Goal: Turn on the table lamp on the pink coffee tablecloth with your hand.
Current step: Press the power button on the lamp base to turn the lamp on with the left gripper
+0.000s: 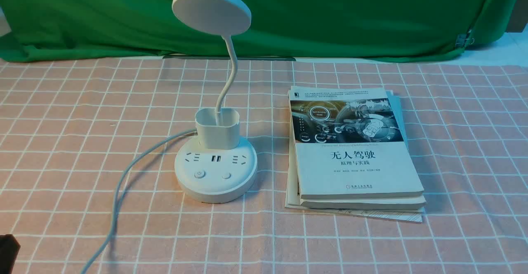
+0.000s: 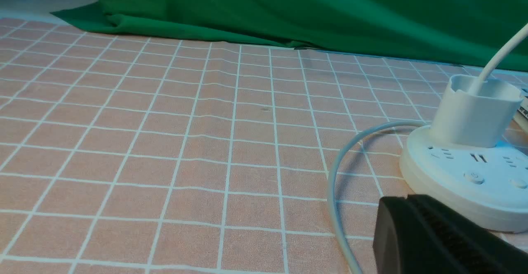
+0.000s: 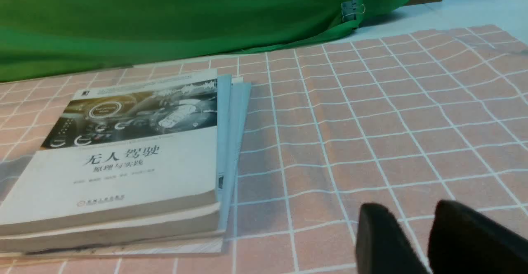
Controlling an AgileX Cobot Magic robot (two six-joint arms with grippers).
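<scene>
A white plastic table lamp with a flat round disc head (image 1: pixel 211 10) stands upright on a salmon-pink tablecloth with a white grid (image 1: pixel 144 232), left of the middle of the scene. Its thin curved gooseneck (image 1: pixel 234 65) rises from a small white cup holder (image 1: pixel 218 131) at the far side of the round base (image 1: pixel 216 191), which carries sockets and two round buttons (image 1: pixel 199 174). The lamp head shows no glow. A pale grey cable (image 1: pixel 119 183) curves from the lamp's far left side toward the near left. To the lamp's right, apart from it, lies a stack of books and papers (image 1: pixel 359 171), topped by a paperback with Chinese lettering and a dark dashboard picture. A green cloth backdrop (image 1: pixel 350 18) hangs along the far edge, a metal clip (image 1: pixel 462 40) at its right end. The black left gripper (image 2: pixel 412 197), at the near left, is closed with nothing between its fingertips. The black right gripper (image 3: pixel 408 208) is spread apart, empty. Neither touches the lamp.
</scene>
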